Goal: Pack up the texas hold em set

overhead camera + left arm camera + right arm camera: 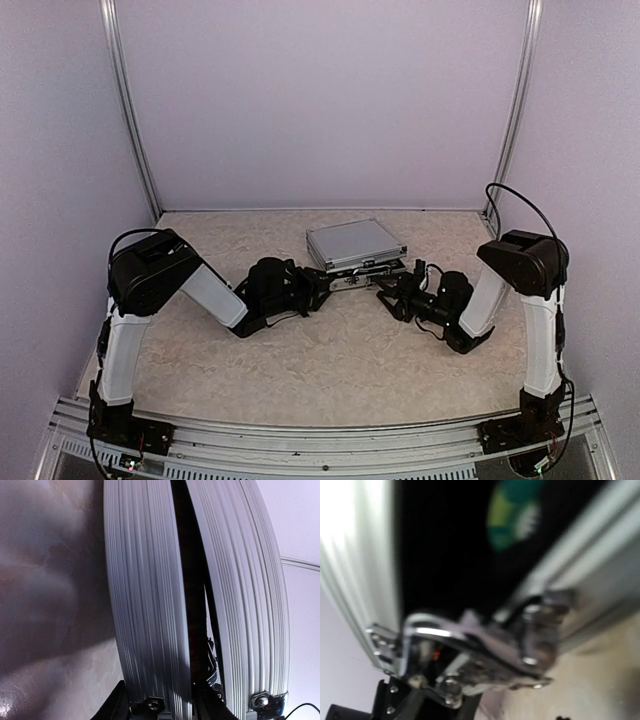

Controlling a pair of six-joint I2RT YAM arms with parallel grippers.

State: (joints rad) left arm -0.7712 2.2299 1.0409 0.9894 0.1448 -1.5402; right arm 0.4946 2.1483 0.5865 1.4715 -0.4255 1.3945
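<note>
Briefcase (355, 243) ajar, green chip (512, 512) inside; left gripper (325, 282), right gripper (385, 290) at front edge, opening indiscernible.

The nearly closed silver briefcase (355, 243) lies on the table (300, 365), the left gripper (318, 281) at its seven o'clock corner, the right gripper (392, 292) at five o'clock.

Briefcase (355, 243): silver aluminium, satin sheen; edge rails finely ribbed lengthwise, with a brushed look.
Latch (485, 650): bright chromed metal, mirror-glossy, blurred.
Lining (445, 555): black, matt; material unclear.
Chip (512, 512): green and white, smooth-looking, out of focus.
Counter (330, 350): beige marbled pattern, smooth, faint gloss.
Arm casings (215, 295): white shells are smooth semi-gloss plastic; black joints are duller.
Back wall (320, 100): pale, matt, even.
</note>
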